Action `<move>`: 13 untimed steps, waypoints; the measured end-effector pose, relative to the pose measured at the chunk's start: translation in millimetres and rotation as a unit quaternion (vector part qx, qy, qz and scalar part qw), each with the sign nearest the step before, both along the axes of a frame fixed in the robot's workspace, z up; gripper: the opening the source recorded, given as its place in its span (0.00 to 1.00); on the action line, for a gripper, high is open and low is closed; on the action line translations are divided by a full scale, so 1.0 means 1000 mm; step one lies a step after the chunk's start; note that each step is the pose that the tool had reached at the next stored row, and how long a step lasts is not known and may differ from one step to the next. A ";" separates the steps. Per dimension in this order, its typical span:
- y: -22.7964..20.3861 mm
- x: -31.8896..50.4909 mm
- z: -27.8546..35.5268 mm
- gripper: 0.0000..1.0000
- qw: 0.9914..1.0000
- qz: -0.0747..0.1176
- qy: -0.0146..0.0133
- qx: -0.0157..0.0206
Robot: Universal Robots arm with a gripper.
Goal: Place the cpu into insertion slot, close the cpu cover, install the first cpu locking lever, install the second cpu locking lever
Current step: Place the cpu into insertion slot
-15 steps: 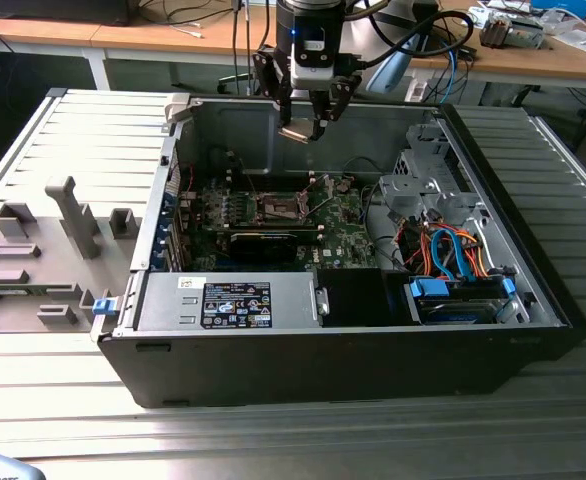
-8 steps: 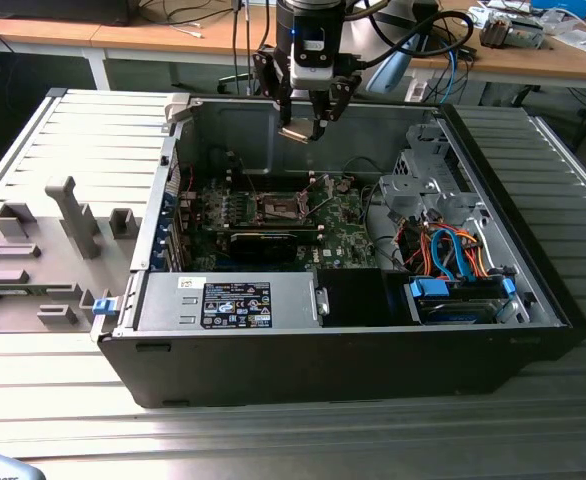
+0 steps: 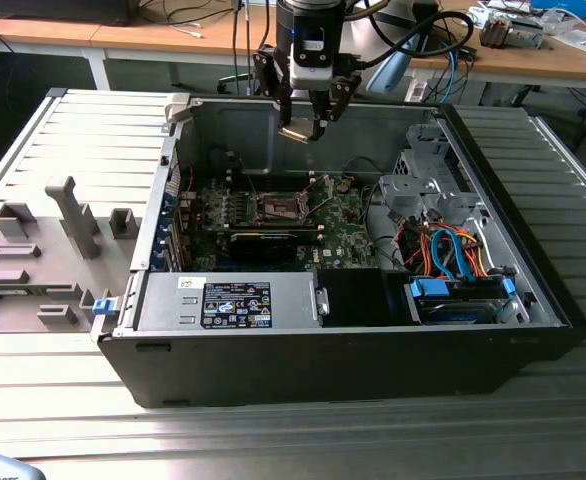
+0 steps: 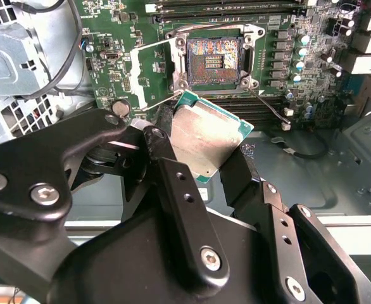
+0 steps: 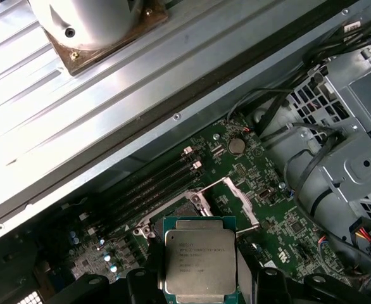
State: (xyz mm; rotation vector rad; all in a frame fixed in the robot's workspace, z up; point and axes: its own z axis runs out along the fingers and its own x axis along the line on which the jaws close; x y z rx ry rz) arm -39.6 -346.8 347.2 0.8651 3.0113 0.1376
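My gripper (image 3: 304, 122) hangs above the back of the open computer case, shut on the cpu (image 3: 295, 132) by its edges. In both wrist views the cpu (image 4: 207, 142) (image 5: 200, 263) shows a silvery top on a green rim, between the black fingers (image 4: 165, 142). Below it on the green board lies the insertion slot (image 4: 214, 60) (image 3: 278, 207), its brownish-gold contacts bare. The cpu cover (image 4: 149, 71) (image 5: 233, 195) stands swung open beside the slot. A thin wire lever (image 4: 269, 101) sticks out from one socket corner.
The case (image 3: 533, 270) holds a silver power supply (image 3: 233, 300) in front, a drive cage (image 3: 423, 185) and orange and blue cables (image 3: 453, 255) on the exterior view's right. Memory slots (image 4: 236, 7) run beside the socket. A grey fixture tray (image 3: 43, 250) lies outside the case.
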 end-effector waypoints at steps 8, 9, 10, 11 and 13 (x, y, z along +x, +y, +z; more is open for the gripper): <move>0.0000 0.0000 0.0000 0.55 1.000 -0.004 0.000 0.000; 0.0000 0.0000 0.0000 0.55 1.000 -0.004 0.000 0.000; 0.0000 0.0000 0.0000 0.55 1.000 -0.005 0.000 0.000; 0.0000 0.0000 0.0000 0.55 1.000 -0.005 0.000 0.000; 0.0000 0.0000 0.0000 0.55 1.000 -0.006 0.000 0.000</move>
